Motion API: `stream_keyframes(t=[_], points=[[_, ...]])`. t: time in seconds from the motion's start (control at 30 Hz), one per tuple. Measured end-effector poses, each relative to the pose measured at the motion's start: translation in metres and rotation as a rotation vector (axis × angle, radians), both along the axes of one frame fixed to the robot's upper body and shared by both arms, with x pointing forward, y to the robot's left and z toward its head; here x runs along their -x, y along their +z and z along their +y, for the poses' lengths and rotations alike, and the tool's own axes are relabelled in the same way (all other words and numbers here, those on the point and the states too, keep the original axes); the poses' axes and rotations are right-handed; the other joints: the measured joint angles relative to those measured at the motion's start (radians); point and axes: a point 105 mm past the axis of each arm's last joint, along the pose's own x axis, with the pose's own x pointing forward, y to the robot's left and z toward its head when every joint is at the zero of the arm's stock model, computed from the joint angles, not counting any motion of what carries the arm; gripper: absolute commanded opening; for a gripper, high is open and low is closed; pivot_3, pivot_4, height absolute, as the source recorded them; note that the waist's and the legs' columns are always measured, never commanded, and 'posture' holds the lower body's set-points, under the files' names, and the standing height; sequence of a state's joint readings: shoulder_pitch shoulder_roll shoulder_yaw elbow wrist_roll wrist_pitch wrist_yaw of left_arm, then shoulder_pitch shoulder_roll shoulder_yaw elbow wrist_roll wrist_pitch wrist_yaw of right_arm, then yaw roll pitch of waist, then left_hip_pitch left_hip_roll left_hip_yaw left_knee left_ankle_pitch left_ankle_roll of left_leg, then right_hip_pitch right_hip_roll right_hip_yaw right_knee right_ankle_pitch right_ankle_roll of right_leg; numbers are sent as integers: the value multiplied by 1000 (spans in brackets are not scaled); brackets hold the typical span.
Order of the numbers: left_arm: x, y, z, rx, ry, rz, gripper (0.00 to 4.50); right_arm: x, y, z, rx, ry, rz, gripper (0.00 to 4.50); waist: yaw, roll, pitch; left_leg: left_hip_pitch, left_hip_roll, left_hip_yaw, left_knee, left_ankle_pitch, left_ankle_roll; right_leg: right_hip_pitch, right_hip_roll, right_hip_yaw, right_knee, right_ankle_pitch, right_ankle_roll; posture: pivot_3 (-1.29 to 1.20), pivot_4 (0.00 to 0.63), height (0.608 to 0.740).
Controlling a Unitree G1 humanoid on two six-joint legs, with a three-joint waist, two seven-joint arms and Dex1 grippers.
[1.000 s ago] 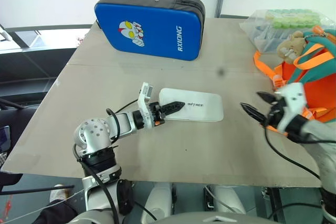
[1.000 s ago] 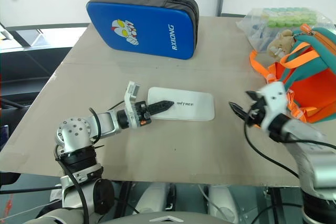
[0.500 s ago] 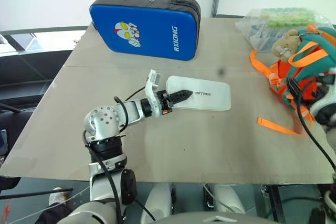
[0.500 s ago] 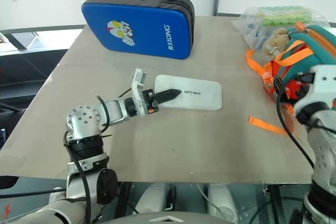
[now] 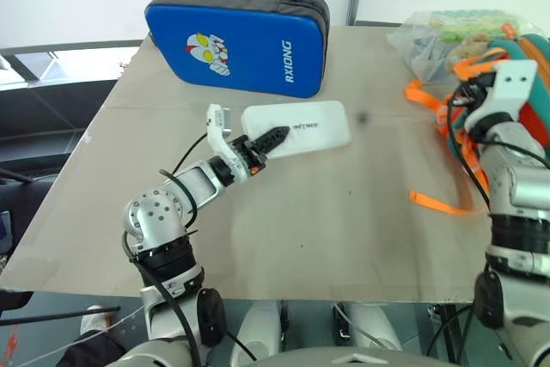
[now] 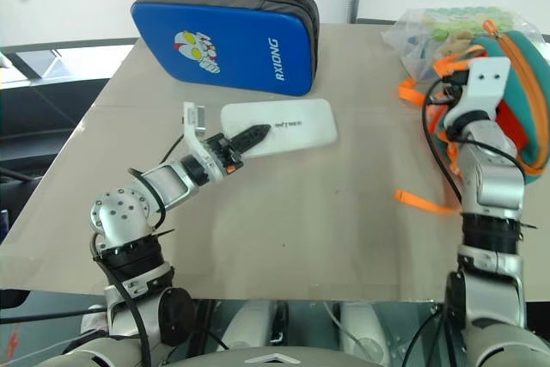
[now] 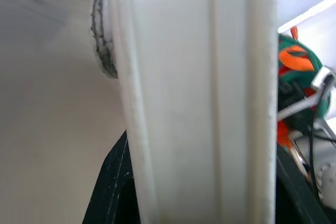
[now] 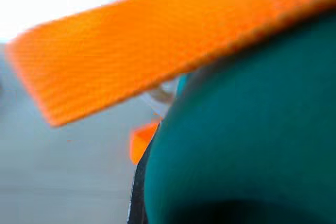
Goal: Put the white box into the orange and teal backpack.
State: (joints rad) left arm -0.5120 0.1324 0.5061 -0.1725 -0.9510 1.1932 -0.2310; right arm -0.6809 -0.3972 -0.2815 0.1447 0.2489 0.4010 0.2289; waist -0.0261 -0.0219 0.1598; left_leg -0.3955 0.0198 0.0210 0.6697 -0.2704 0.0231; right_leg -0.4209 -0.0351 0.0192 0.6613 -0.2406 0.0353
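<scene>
- Step in hand: carry phase. The left gripper (image 5: 273,137) has the white box (image 5: 296,127) clamped by its near-left end; box looks lifted and tilted off the table (image 5: 301,212), though how far clear I can't judge.
- Left wrist view backs this up: the box's edge runs between the two black fingers (image 7: 110,182), so they're closed on the box, not empty.
- The right gripper (image 6: 460,83) is up against the orange and teal backpack (image 6: 520,118) at the far right of the table. Its fingers are hidden behind the wrist block in the head views; I read them as closed. Right wrist view has teal fabric and an orange strap (image 8: 157,40) pressed right in front, so it's likely pinching backpack material, but I can't confirm which part.
- Box is mid-table, just near of the blue padded case (image 5: 241,36), well apart from the backpack.
- Next move, my read: right side needs to hold the backpack mouth open, then left arm swings the box right and feeds it in narrow end first. Opening isn't visible, so alignment is the open question.
- Risk: loose orange strap (image 5: 438,204) on the table could snag.
- Writing: "RXIONG" in white on the blue case, plus a cartoon hero graphic. Dark lettering on the box lid is too small to read for sure.
- Clear plastic bag (image 5: 430,36) with green items sits far right, behind the backpack.
</scene>
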Motion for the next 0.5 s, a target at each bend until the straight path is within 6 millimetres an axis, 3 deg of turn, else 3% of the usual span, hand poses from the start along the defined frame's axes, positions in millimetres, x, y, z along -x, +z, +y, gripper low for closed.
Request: stream_keyframes(t=[0.1, 0.2, 0.27, 0.4, 0.5], points=[[-7, 16, 9, 51, 69, -48, 1161, -5, 38, 36, -60, 224, -107, 39, -7, 0, 1, -1, 1, -2, 0, 0, 0, 0, 1, -1, 0, 0, 0, 0, 150, 740], [-12, 33, 15, 82, 106, -99, 1161, 1, 58, 60, -75, 405, -163, 39, -6, 0, 1, -4, 2, -2, -1, 0, -1, -2, 0, -2, -1, 0, 0, 0, 150, 740], [-17, 41, 26, 97, 153, -126, 1161, 9, 68, 87, -119, 599, -176, 39, -9, 1, 1, -5, 2, -1, -2, 0, -1, -3, 0, -2, -1, 0, 0, 0, 150, 740], [-18, 55, 48, 104, 233, -182, 1161, 27, 85, 114, -136, 837, -190, 39, -6, 1, 1, -8, 2, -2, -2, 0, -1, -6, -1, -3, -1, 0, 0, 0, 150, 740], [-14, 71, 71, 132, 287, -233, 1161, 42, 85, 126, -110, 974, -156, 39, 3, 1, 1, -13, 2, -3, 0, 0, -1, -10, -3, -4, -1, 0, 0, 0, 150, 740]])
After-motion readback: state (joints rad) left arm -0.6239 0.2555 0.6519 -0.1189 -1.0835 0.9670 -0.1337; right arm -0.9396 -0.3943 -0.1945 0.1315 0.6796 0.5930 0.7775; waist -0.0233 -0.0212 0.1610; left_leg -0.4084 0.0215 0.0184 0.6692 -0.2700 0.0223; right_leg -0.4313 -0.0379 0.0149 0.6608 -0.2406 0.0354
